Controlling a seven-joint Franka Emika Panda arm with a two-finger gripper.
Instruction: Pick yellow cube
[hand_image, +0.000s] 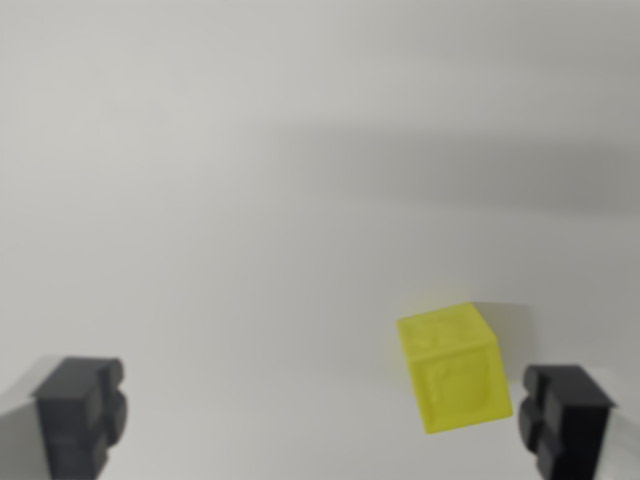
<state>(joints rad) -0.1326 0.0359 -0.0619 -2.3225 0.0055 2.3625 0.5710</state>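
- The tool (325, 420) stands wide open: its two dark fingers sit far apart at the bottom corners of the wrist view, with nothing held between them.
- The left finger (80, 412) shows as a blocky black pad at the wrist view's left, blurred, its lower part cut off by the picture's edge.
- The right finger (566, 418) is a matching black pad at the wrist view's right, likewise cut off at the bottom.
- The yellow cube (455, 370) lies on the counter within the gap between the fingers, far toward the right one: it is just beside the right finger and well apart from the left one. Whether it touches the right finger cannot be told; a thin strip of counter seems to show between them.
- The cube is turned slightly, so that its top face and one side face both show; faint raised markings appear on both faces, too blurred to read.
- The counter (250, 200) is a plain pale grey surface filling the view, with a broad soft shadow across its far right part.
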